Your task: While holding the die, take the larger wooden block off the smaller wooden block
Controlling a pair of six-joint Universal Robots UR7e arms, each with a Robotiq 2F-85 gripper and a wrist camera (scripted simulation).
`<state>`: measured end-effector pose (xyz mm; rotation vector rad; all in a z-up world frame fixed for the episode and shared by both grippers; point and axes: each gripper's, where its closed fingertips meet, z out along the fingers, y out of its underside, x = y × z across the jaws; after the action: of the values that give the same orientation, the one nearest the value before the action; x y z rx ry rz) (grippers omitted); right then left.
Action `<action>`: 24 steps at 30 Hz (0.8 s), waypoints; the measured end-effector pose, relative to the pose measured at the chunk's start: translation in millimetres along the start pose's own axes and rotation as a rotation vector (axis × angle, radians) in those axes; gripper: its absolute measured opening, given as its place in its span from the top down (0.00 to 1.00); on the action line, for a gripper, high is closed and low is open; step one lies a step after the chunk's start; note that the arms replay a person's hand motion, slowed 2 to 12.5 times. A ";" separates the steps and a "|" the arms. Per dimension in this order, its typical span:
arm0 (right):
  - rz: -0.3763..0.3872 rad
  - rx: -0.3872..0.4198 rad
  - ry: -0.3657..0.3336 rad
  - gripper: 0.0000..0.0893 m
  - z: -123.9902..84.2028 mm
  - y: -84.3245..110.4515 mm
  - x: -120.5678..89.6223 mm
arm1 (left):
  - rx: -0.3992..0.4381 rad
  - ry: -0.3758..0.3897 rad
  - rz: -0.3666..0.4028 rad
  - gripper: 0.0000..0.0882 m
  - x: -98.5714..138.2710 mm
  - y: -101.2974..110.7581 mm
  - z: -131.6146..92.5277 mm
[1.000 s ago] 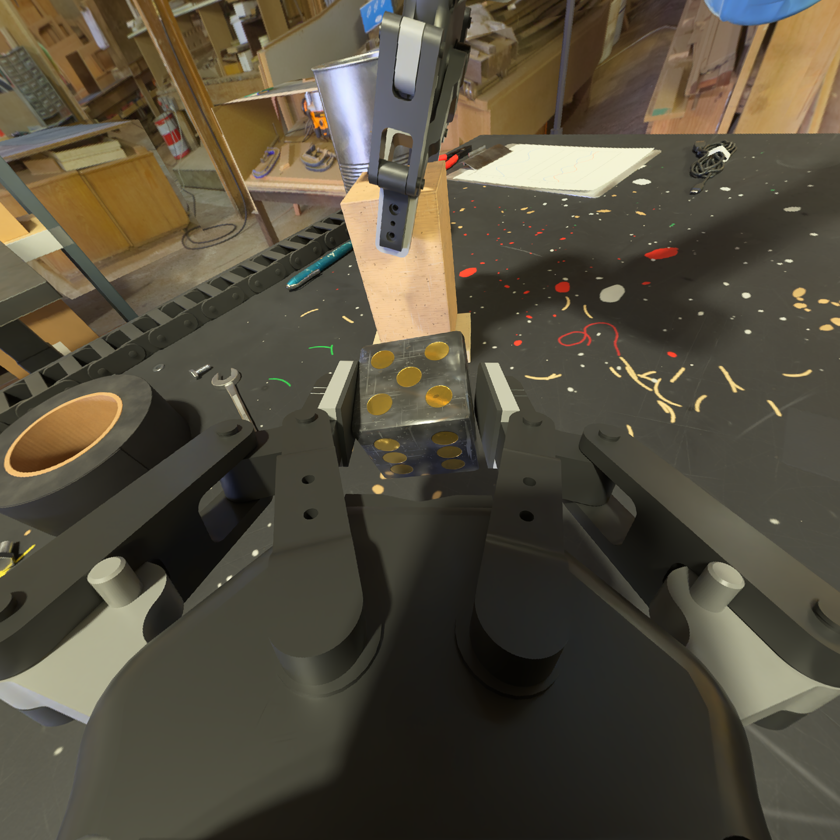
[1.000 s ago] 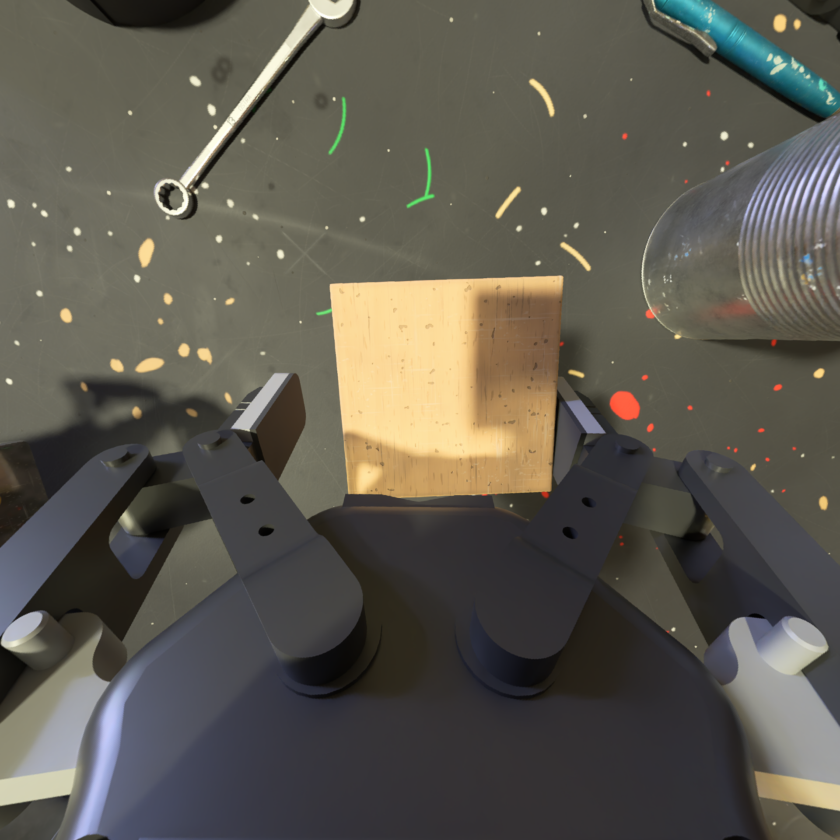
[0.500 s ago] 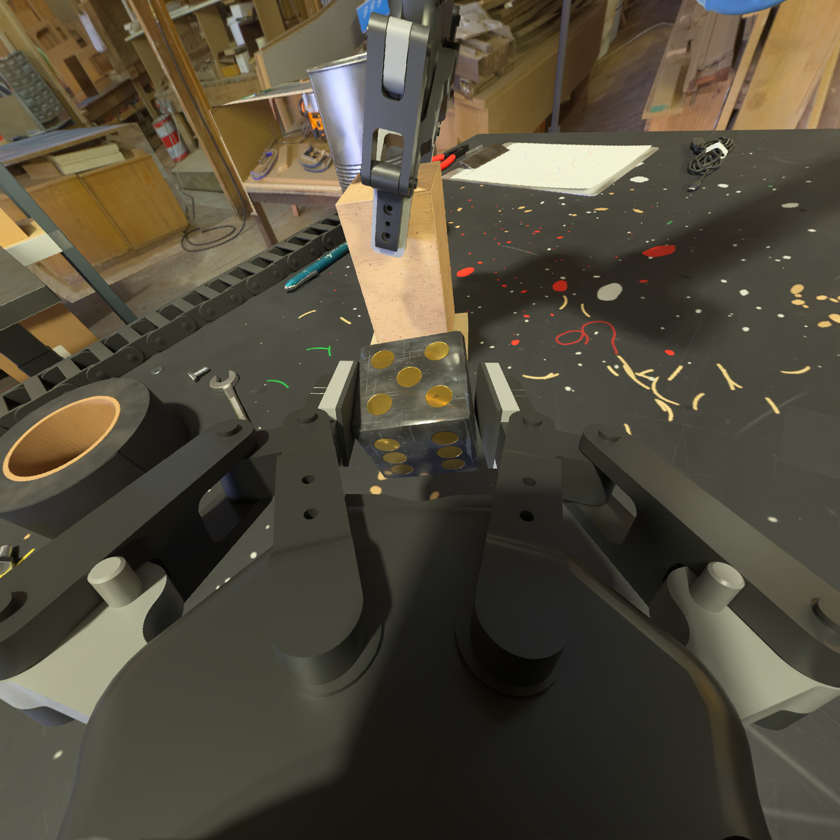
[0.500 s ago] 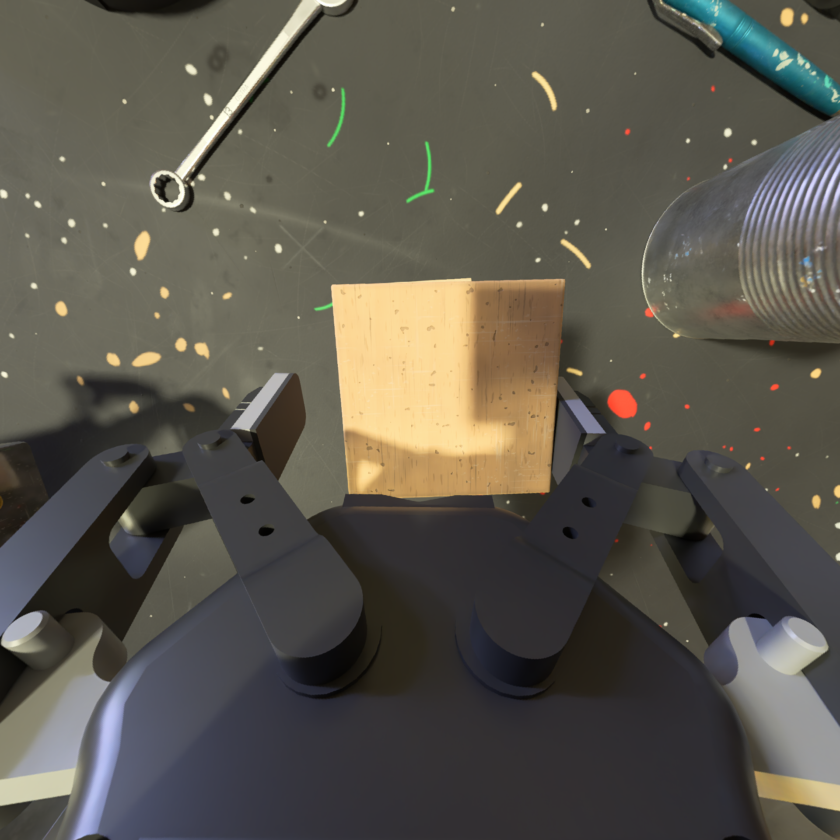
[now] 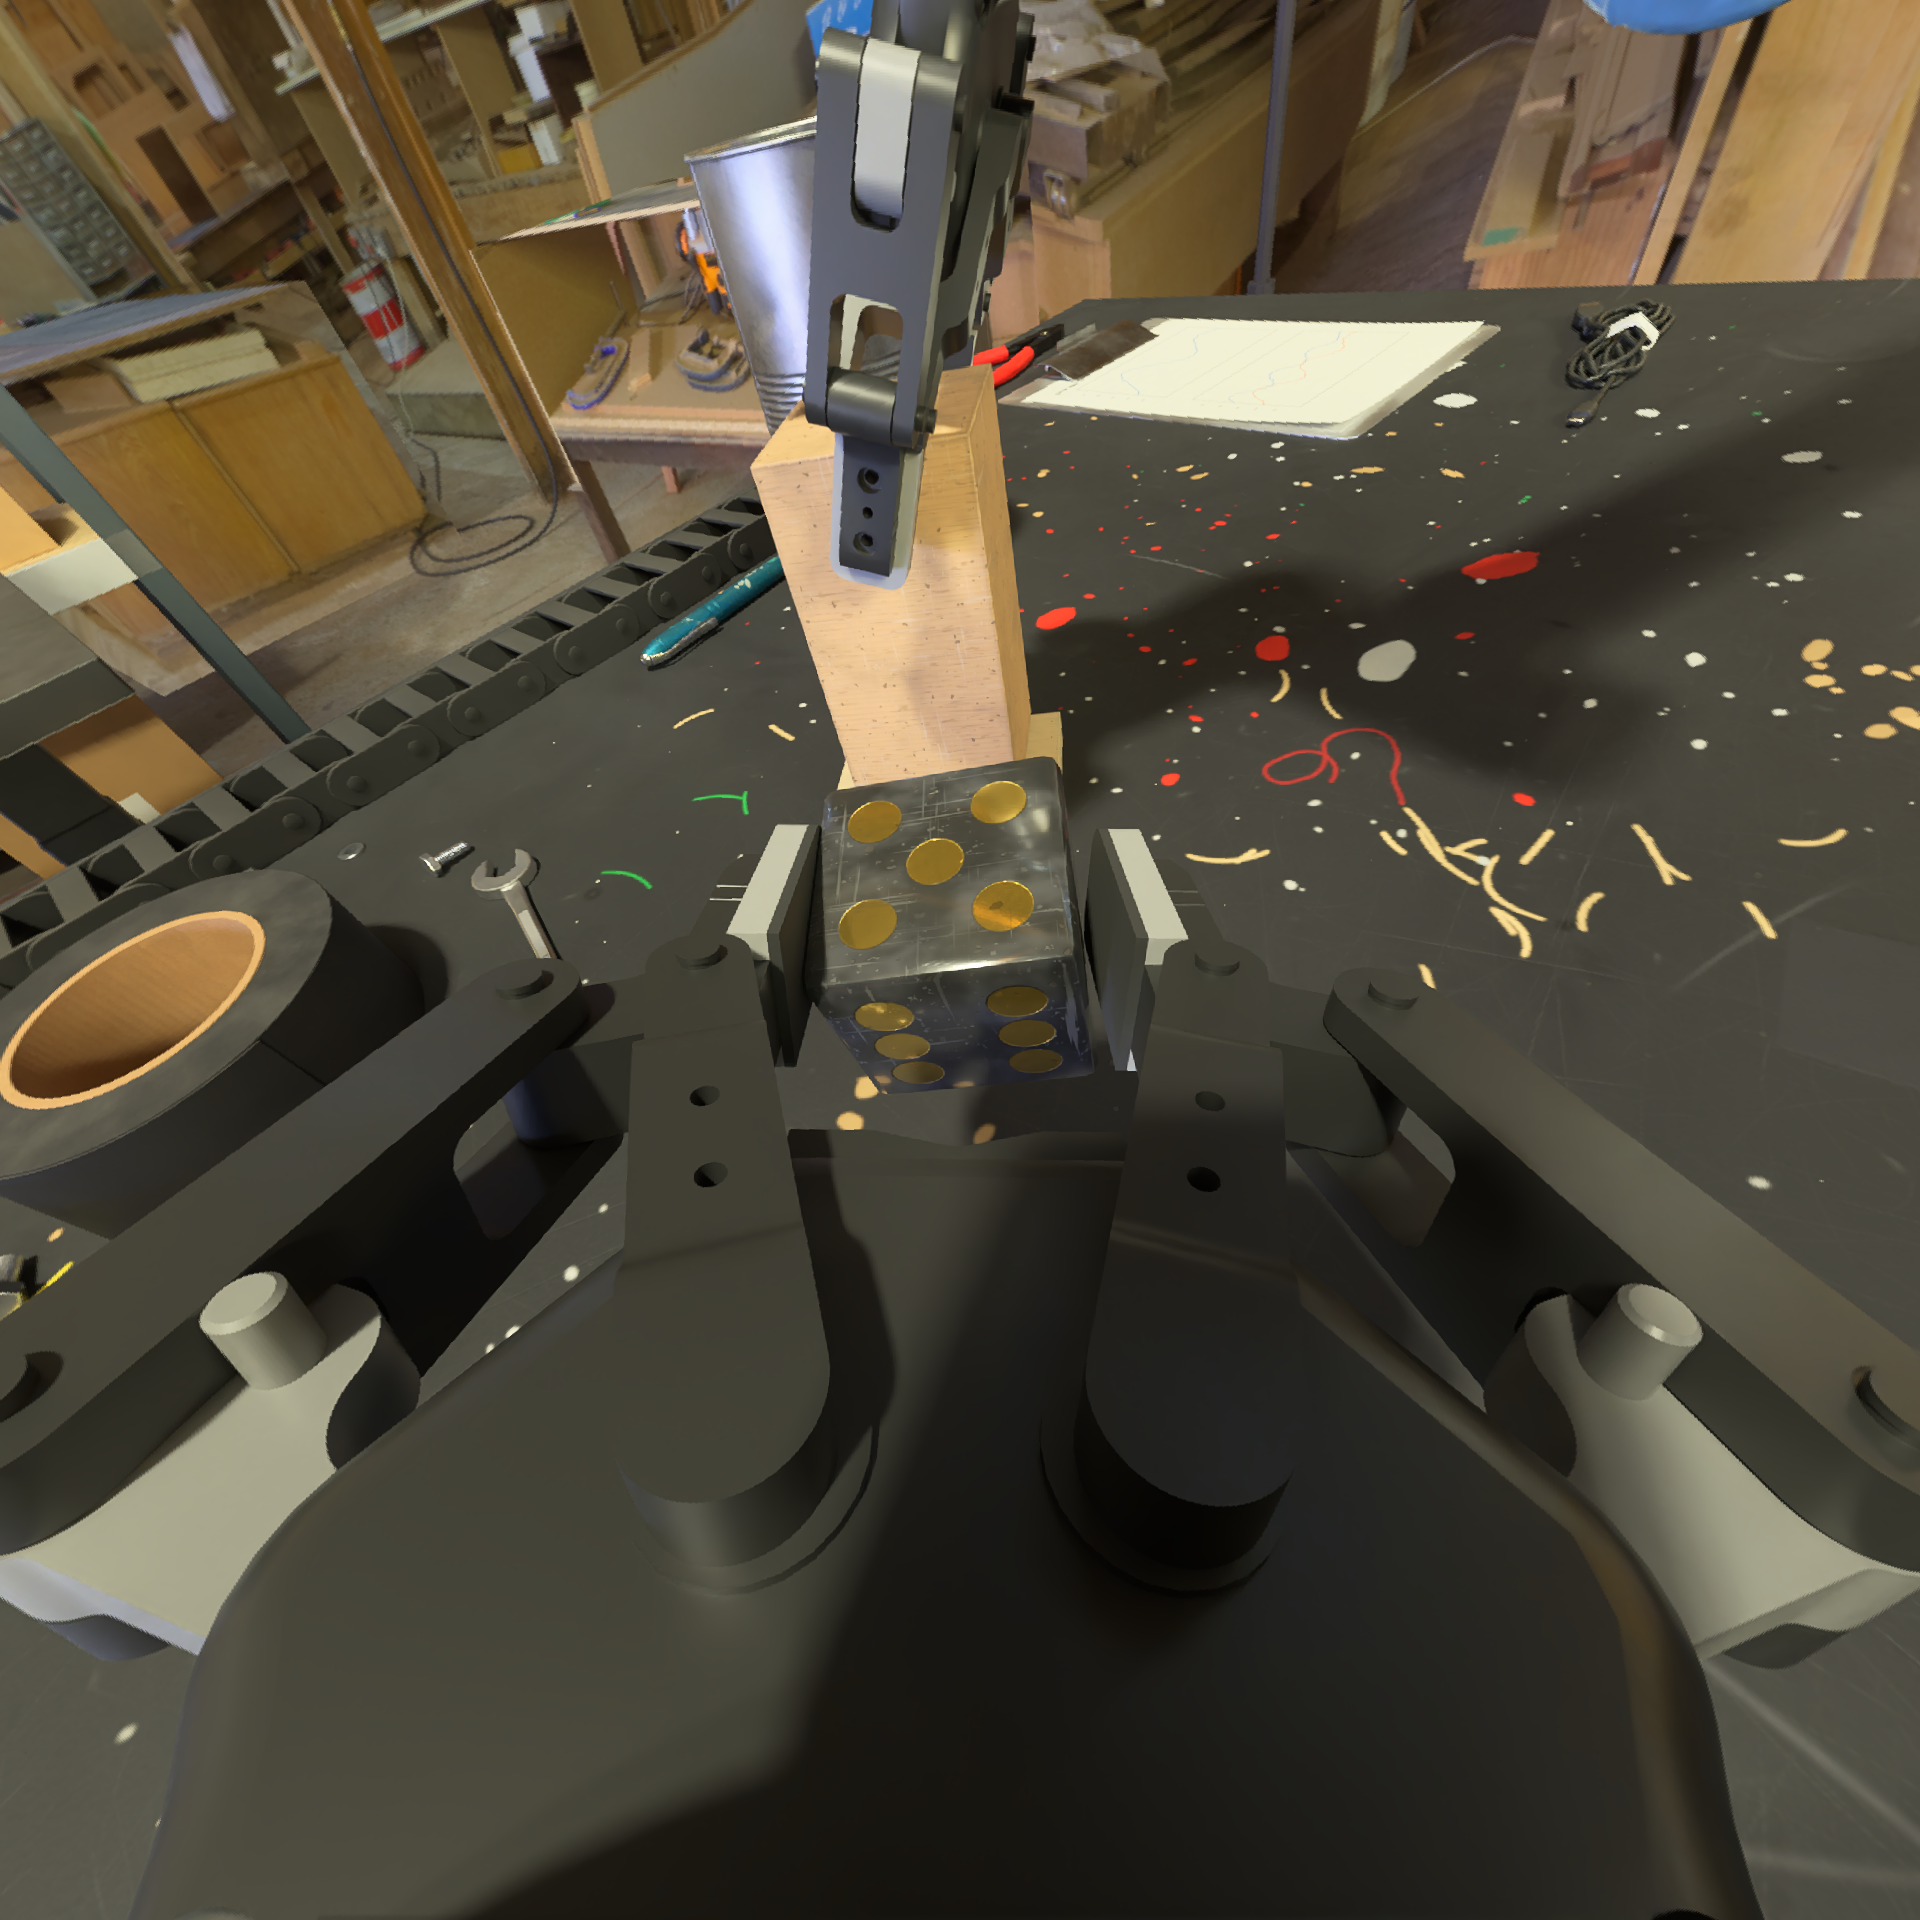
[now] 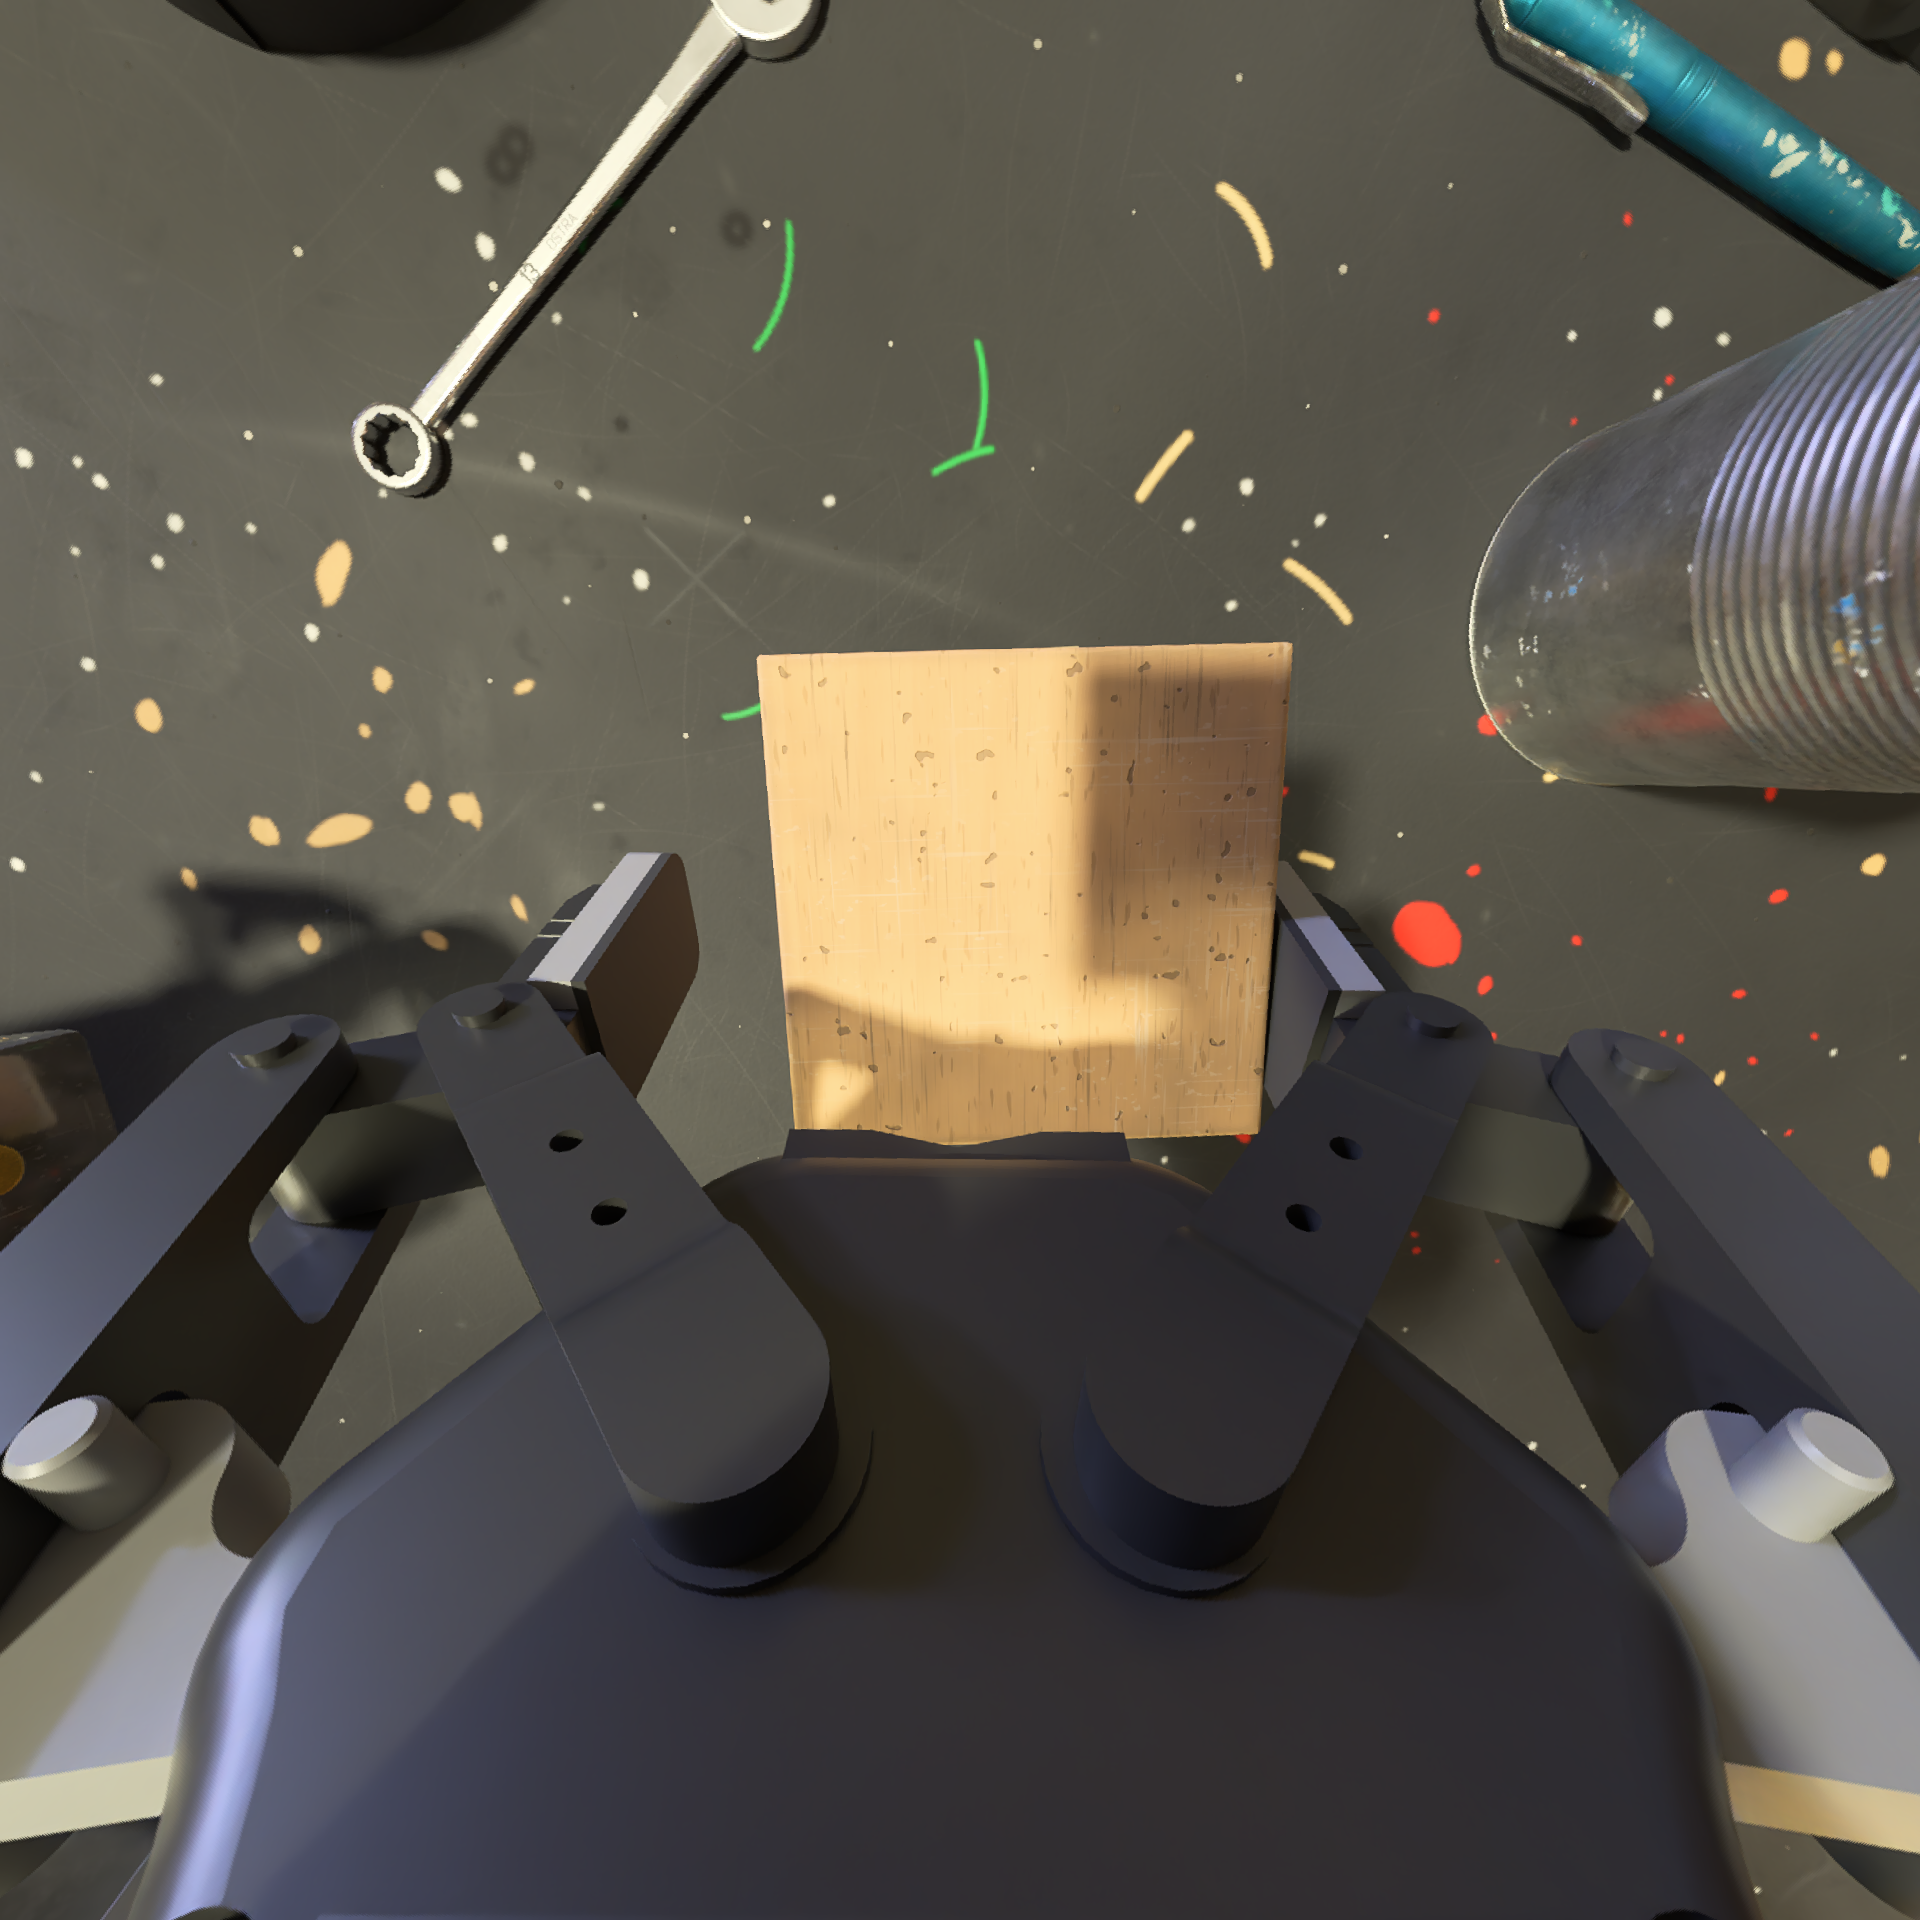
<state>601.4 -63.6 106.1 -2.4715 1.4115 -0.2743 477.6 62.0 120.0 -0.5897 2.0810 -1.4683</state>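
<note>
My left gripper (image 5: 951,920) is shut on a dark die with gold pips (image 5: 940,862) and holds it just above the black table. Right behind it the tall larger wooden block (image 5: 914,644) stands on the smaller wooden block (image 5: 1047,732), of which only a corner shows. My right gripper (image 6: 977,914) hangs over the larger block (image 6: 1023,883) with its fingers spread wide on both sides. The right pad lies at the block's side. The left finger (image 6: 623,935) stands apart from it. One finger (image 5: 871,509) shows on the near face.
A black tape roll (image 5: 135,997) lies at left and a wrench (image 6: 561,260) beside it. A teal pen (image 6: 1704,114) and a metal cup (image 6: 1714,582) are behind the blocks. A notepad (image 5: 1247,374) and a cable (image 5: 1616,348) lie at the far edge.
Hardly anything. In the left wrist view the right gripper and the block's top have drifted slightly left. The finger spacing is the same and the die is still gripped.
</note>
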 end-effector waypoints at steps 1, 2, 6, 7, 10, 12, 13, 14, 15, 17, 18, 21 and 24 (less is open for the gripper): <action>-0.001 -0.001 0.000 0.04 0.1 0.0 0.0 | 0.000 0.000 0.000 0.49 0.1 0.0 0.0; -0.001 -0.002 -0.001 0.04 0.1 0.0 0.0 | 0.000 0.000 0.000 0.49 0.2 0.1 0.0; -0.001 -0.006 -0.003 0.04 0.4 0.1 0.1 | 0.000 0.000 0.002 0.49 0.0 0.0 -0.1; 0.000 -0.007 -0.004 0.04 0.4 0.0 0.1 | 0.000 0.000 0.002 0.49 0.0 0.1 -0.1; 0.000 -0.011 -0.007 0.04 0.2 -0.2 -0.2 | 0.000 0.000 0.001 0.49 -0.3 0.2 0.0; -0.004 -0.013 -0.007 0.04 -0.1 -0.3 -0.2 | 0.000 0.000 0.000 0.49 -0.5 0.4 0.2; -0.007 -0.015 -0.007 0.04 -0.3 -0.3 -0.1 | 0.000 0.000 0.000 0.49 -0.5 0.5 0.3; -0.009 -0.016 -0.007 0.04 -0.4 -0.4 0.0 | -0.001 0.001 -0.001 0.49 -0.5 0.6 0.4; -0.012 -0.015 -0.007 0.04 -0.6 -0.6 0.1 | -0.001 0.002 -0.001 0.49 -0.4 0.8 0.7; -0.018 -0.014 -0.008 0.04 -1.0 -1.1 0.4 | -0.002 0.004 -0.002 0.49 -0.1 1.1 1.1; -0.021 -0.013 -0.008 0.04 -1.3 -1.4 0.6 | -0.003 0.004 -0.002 0.49 0.0 1.3 1.3; -0.030 -0.009 -0.011 0.04 -1.9 -2.0 0.9 | -0.005 0.005 -0.001 0.49 0.3 1.8 1.9; -0.039 -0.006 -0.015 0.04 -2.3 -2.3 1.3 | -0.007 0.005 0.001 0.49 0.8 2.2 2.0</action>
<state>603.2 -64.0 109.1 -2.5032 1.3610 -0.2601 478.2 60.7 117.3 -0.5886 2.0914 -1.4640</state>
